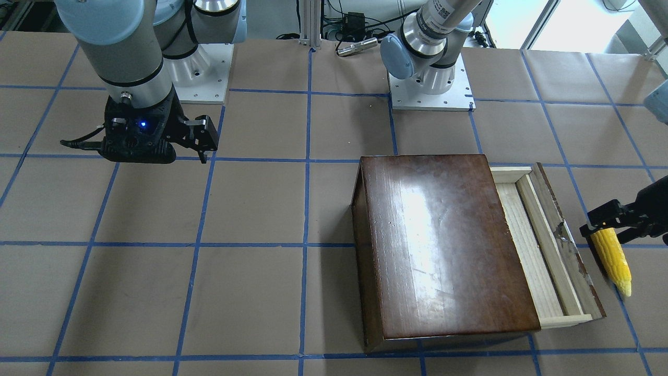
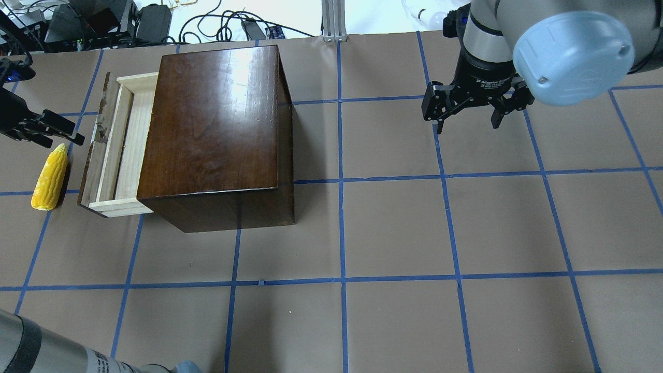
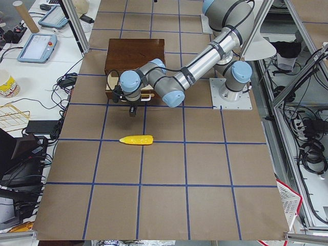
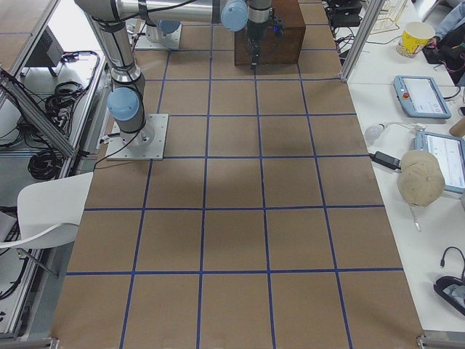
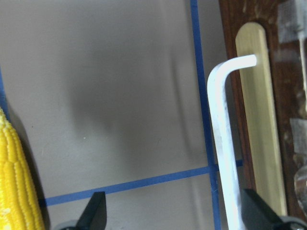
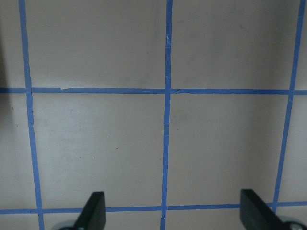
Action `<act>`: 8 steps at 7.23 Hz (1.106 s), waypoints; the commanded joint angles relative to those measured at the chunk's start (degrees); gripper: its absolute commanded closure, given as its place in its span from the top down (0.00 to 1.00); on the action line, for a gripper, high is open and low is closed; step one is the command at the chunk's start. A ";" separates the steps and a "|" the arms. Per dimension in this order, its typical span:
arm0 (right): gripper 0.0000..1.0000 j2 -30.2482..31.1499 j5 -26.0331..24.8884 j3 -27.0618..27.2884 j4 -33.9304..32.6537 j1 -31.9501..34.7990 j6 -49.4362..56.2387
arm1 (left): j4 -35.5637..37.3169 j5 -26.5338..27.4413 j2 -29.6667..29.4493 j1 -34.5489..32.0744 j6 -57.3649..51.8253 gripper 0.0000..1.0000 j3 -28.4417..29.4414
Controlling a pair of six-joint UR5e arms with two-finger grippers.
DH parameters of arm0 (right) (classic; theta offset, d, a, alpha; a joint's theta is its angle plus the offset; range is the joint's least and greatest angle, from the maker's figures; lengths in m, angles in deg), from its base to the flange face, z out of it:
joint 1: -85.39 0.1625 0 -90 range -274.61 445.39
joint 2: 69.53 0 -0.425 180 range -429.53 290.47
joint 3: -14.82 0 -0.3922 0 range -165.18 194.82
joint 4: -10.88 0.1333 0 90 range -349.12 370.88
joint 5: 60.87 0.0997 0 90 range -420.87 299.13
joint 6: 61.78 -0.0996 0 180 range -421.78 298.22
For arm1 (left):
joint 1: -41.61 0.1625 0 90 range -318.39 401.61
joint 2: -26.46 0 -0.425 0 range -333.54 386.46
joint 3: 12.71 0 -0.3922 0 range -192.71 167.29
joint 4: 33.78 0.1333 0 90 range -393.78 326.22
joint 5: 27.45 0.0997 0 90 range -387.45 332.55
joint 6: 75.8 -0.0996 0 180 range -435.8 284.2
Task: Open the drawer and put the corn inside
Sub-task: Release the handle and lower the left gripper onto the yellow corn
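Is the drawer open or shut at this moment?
Partly open. The drawer sticks out of the dark box and shows its pale, empty tray. The corn lies outside, beside the drawer's front.

The pale wooden drawer stood pulled partly open, leftward; the yellow corn lay flat just left of its dark front.

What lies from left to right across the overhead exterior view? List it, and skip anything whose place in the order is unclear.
corn → drawer, pulled open → dark-brown box → right end effector, open over bare table
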 commanded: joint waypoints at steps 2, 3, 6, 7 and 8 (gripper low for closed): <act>1.00 0.00 0.00 0.00 0.01 0.00 0.00 | 0.43 4.51 -1.38 1.77 4.39 1.00 1.61; 1.00 0.00 0.08 0.00 0.01 0.00 0.00 | 0.52 5.65 -2.26 2.65 5.87 1.00 1.43; 1.00 0.00 0.00 0.00 0.01 0.00 0.00 | 6.29 8.98 -6.64 4.59 5.36 1.00 1.26; 1.00 0.00 0.00 0.00 -0.08 0.00 0.00 | 8.15 10.04 -7.96 4.68 5.19 1.00 1.26; 1.00 0.00 0.00 0.00 0.01 0.00 0.00 | 8.61 10.49 -9.28 4.68 5.10 1.00 1.34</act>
